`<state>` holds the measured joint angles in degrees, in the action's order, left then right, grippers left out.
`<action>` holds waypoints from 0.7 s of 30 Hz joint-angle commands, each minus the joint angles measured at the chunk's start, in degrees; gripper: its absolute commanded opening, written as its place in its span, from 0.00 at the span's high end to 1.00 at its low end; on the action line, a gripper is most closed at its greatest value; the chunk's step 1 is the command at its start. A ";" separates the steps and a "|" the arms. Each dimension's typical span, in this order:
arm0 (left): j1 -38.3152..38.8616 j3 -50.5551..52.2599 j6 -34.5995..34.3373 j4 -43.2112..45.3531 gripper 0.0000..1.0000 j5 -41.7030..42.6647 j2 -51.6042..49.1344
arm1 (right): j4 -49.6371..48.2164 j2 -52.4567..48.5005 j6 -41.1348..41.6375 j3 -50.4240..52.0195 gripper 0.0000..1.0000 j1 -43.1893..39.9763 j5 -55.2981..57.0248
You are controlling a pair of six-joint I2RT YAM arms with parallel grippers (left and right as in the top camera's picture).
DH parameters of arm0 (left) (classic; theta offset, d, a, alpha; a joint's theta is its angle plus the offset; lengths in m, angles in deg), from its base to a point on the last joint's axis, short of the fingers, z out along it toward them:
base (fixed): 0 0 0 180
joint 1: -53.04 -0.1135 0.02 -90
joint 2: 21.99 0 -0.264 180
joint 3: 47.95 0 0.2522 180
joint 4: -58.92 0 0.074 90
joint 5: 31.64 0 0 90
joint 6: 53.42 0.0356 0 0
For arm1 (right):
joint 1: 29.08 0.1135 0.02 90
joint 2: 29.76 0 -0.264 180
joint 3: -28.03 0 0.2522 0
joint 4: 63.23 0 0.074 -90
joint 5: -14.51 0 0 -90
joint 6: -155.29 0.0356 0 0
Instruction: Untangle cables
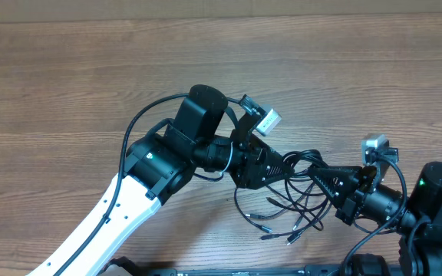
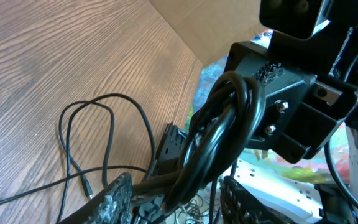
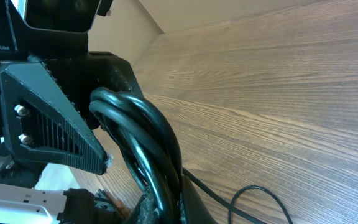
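- Nearest the robot's base, the cables [image 1: 282,216] trail loose on the table [image 1: 90,61]. They are thin black cords whose small plug ends [image 1: 268,227] lie apart from one another.
- Just beyond, the left arm [image 1: 106,211] reaches in from the lower left with its elbow bent. The right arm [image 1: 440,199] comes in low from the right edge.
- The left gripper [image 1: 294,163] and right gripper [image 1: 332,184] meet nose to nose over the tangle.
- The right wrist view alone shows the bundle [image 3: 148,130] arching down into that gripper's own jaws, which are pressed together on it.
- The left wrist view shows the same cords passing its fingers [image 2: 118,194]; I cannot tell whether they pinch.
- Farther off, all three views show slack loops against the wood.
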<state>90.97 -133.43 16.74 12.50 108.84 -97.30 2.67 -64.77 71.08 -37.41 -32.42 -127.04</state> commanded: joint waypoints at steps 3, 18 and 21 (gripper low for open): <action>2.69 -0.74 -0.98 1.86 0.58 -0.57 -0.35 | -0.33 0.11 0.22 -0.04 0.96 -0.15 -1.27; 2.93 -0.74 -0.90 1.42 0.96 -2.75 -0.35 | 0.63 0.09 0.15 -0.04 0.96 -0.15 -1.14; 2.93 -0.74 3.15 0.96 0.96 -2.93 -0.35 | 0.85 0.09 -0.07 -0.04 0.65 -0.15 -0.98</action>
<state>93.57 -133.43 15.80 13.68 106.81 -97.34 3.68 -64.77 71.08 -37.41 -32.42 -127.56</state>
